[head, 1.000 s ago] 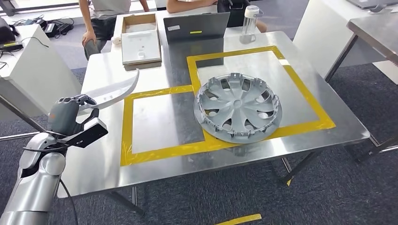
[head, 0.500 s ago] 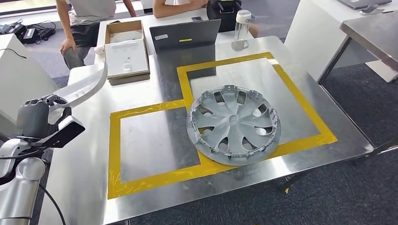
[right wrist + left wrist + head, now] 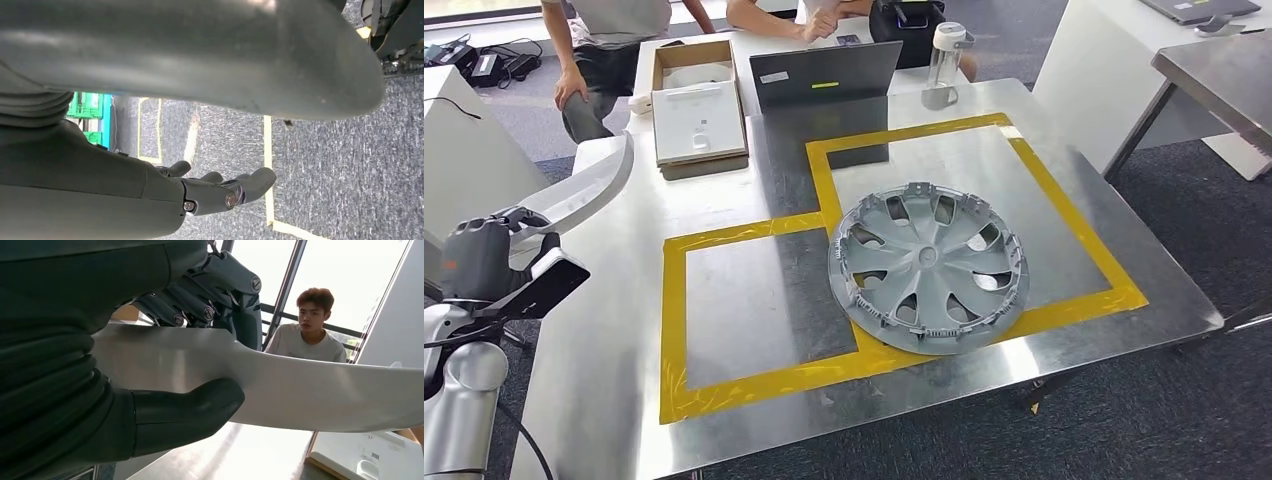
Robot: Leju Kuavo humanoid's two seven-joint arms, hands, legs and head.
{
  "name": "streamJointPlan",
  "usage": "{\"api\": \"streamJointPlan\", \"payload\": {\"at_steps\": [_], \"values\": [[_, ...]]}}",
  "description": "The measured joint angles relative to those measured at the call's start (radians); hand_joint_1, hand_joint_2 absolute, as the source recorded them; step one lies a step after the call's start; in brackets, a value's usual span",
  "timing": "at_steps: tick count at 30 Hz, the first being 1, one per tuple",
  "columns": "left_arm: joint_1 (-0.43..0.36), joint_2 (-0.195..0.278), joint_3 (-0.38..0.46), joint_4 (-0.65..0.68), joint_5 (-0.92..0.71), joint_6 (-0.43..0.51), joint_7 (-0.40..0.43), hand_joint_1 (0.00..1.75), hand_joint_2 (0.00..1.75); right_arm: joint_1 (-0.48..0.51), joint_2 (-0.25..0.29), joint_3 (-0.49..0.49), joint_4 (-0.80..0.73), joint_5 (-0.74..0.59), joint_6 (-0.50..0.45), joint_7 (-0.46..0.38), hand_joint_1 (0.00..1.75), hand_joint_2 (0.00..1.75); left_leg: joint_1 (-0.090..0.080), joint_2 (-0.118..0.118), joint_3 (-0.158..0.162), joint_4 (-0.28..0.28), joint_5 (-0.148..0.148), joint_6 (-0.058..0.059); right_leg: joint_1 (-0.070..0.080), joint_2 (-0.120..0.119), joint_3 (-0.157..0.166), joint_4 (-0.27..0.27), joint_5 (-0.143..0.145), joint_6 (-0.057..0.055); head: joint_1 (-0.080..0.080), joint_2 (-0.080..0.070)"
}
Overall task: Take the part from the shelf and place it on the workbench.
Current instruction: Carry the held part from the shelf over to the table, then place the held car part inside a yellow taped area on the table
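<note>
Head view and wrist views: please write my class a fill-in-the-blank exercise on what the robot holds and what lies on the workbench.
1. The curved white part is held by the robot's ____ hand.
2. The grey hubcap lies on the steel workbench, over tape of ____ colour.
3. The right hand hangs over carpeted floor and holds ____.
4. The clear bottle stands beside the ____ at the workbench's far edge.

Missing words: left; yellow; nothing; laptop

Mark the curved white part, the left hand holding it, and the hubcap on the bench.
Curved white part (image 3: 584, 190), head view: on its broad middle.
Left hand (image 3: 479, 262), head view: on the back of the hand.
Hubcap (image 3: 927, 258), head view: on its centre hub.
</note>
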Motion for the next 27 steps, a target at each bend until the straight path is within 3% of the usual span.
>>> {"api": "streamJointPlan", "payload": {"at_steps": [1, 5, 9, 23, 27], "values": [[-0.001, 0.000, 0.003, 0.000, -0.001, -0.003, -0.001, 1.57, 1.75, 0.000, 0.000, 0.000, 0.000, 0.000, 0.001, 0.000, 0.00, 0.00, 0.000, 0.000, 0.000, 0.000, 0.000, 0.000, 0.000, 0.000, 0.000, 0.000, 0.000, 0.000, 0.000, 0.000], [-0.004, 0.000, 0.015, -0.002, 0.001, -0.007, -0.011, 0.00, 1.75, 0.000, 0.000, 0.000, 0.000, 0.005, 0.001, 0.000, 0.00, 0.00, 0.000, 0.000, 0.002, 0.000, 0.001, 0.001, 0.000, 0.000, 0.002, 0.000, 0.001, 0.001, 0.000, 0.000], [0.008, 0.000, 0.035, -0.031, 0.034, -0.006, -0.028, 0.00, 0.00, 0.000, 0.000, 0.000, 0.000, 0.009, 0.004, 0.000, 0.00, 0.00, 0.000, 0.000, 0.004, 0.000, 0.001, 0.000, 0.001, 0.000, 0.003, 0.000, 0.001, 0.001, 0.000, 0.000], [0.039, -0.022, 0.050, -0.065, 0.003, 0.062, 0.029, 0.00, 0.00, 0.001, 0.000, 0.000, 0.000, 0.006, 0.002, 0.000, 0.00, 0.00, 0.001, 0.000, 0.005, 0.000, 0.001, 0.000, 0.001, -0.001, 0.004, 0.001, 0.000, 0.001, 0.000, 0.000], [0.048, -0.017, 0.063, -0.075, 0.023, 0.072, 0.030, 0.00, 1.75, 0.001, 0.000, 0.000, 0.000, 0.002, 0.000, 0.000, 0.00, 0.00, 0.000, 0.000, 0.004, 0.000, 0.000, 0.001, 0.001, -0.001, 0.004, 0.000, 0.000, 0.001, 0.000, 0.000]]}}
